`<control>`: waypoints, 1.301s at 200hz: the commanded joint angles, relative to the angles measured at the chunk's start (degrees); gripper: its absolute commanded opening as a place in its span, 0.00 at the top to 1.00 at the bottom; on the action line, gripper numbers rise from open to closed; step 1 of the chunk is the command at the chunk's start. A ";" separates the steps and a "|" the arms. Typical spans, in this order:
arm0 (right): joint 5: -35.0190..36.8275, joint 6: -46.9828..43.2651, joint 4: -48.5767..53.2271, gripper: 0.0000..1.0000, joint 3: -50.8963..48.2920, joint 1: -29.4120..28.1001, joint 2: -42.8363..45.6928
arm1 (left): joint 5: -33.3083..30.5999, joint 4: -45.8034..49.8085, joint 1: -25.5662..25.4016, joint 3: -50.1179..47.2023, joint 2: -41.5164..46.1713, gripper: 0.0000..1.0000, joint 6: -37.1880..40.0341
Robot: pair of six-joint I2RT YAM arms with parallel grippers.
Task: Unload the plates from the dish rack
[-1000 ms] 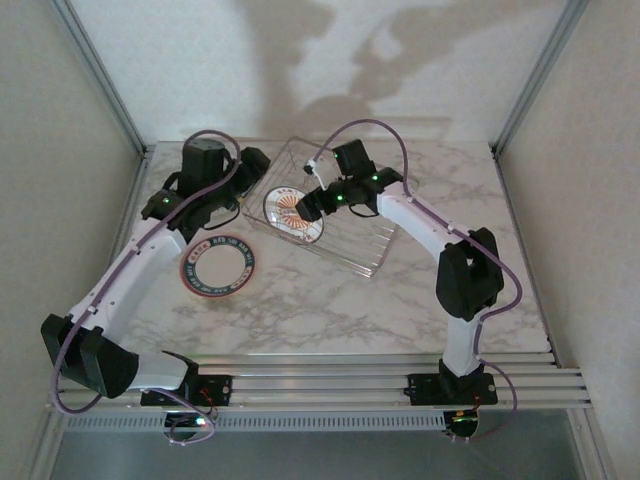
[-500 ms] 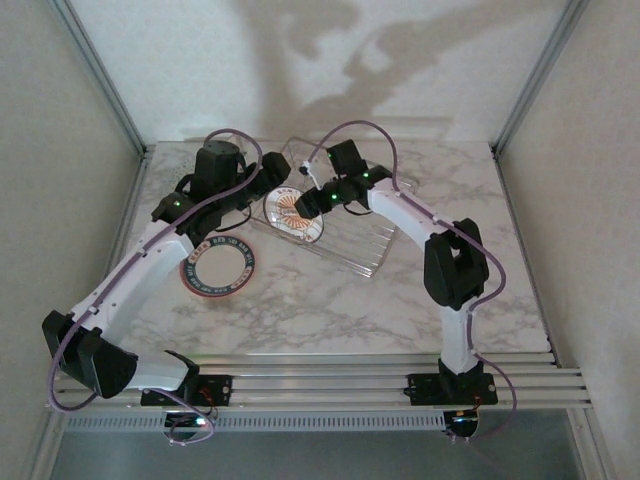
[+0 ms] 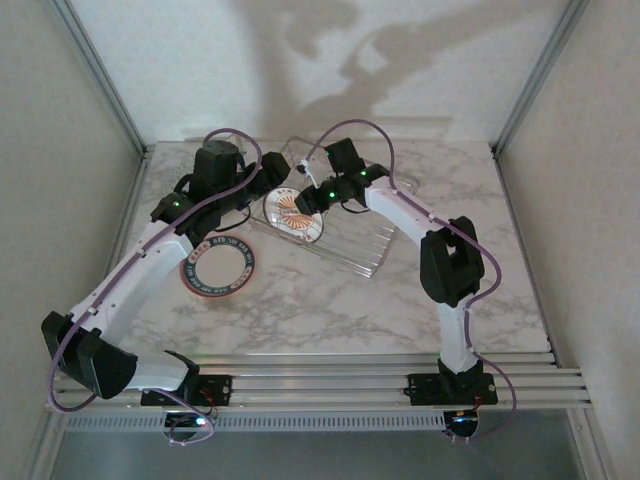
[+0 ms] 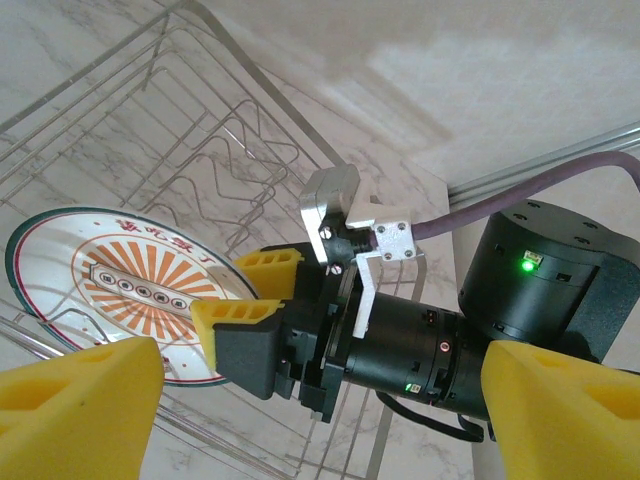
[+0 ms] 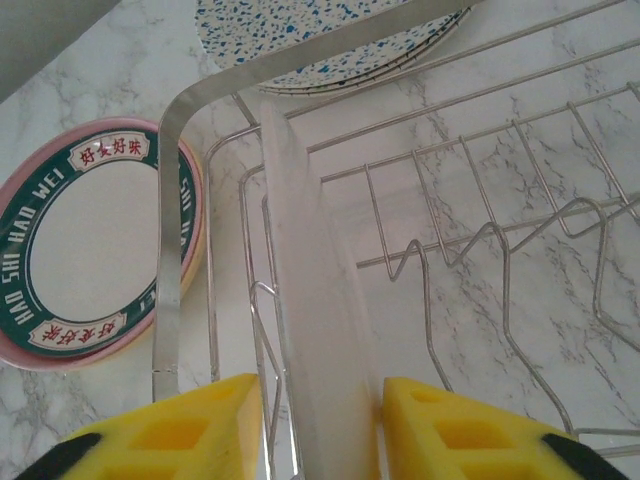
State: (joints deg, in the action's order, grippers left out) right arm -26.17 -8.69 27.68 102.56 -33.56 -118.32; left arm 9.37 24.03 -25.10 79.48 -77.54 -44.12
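Observation:
A white plate (image 3: 292,213) with an orange-brown emblem stands upright in the silver wire dish rack (image 3: 350,245). My right gripper (image 3: 303,202) straddles its top rim. In the right wrist view the plate (image 5: 315,320) is edge-on between the yellow pads. The right pad (image 5: 455,430) touches it. The left pad (image 5: 175,435) is a small gap away, with a wire between. The left wrist view shows the plate's face (image 4: 110,285) and the right gripper (image 4: 222,288) astride its rim. My left gripper (image 4: 320,425) hovers wide open by the rack's back left (image 3: 268,172), holding nothing.
A pink plate with a green lettered ring (image 3: 217,267) lies flat on the marble left of the rack (image 5: 90,250). Blue-speckled plates (image 5: 330,40) lie stacked beyond the rack's corner. The rack's tines (image 5: 480,240) stand right of the white plate.
My right gripper has come down over the white plate's rim and its jaws have narrowed around it. The left arm has swung right toward the rack's back left corner.

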 commanded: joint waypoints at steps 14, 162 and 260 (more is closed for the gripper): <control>-1.01 -2.06 1.19 0.70 1.83 0.07 -1.13 | -0.40 -1.78 -0.40 -0.55 2.13 0.17 -0.18; 9.61 -6.93 3.34 0.99 4.84 -3.27 0.42 | -0.89 -2.13 -0.39 -1.35 3.95 0.17 -0.94; 18.13 -7.70 1.76 1.00 4.48 -3.69 8.31 | -2.33 -3.64 -0.31 -3.85 5.64 0.17 -1.67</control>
State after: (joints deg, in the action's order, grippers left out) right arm -10.52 -16.16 30.81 105.06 -37.06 -116.14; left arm 8.88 21.96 -25.10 76.20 -73.32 -45.21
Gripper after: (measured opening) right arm 0.110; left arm 0.832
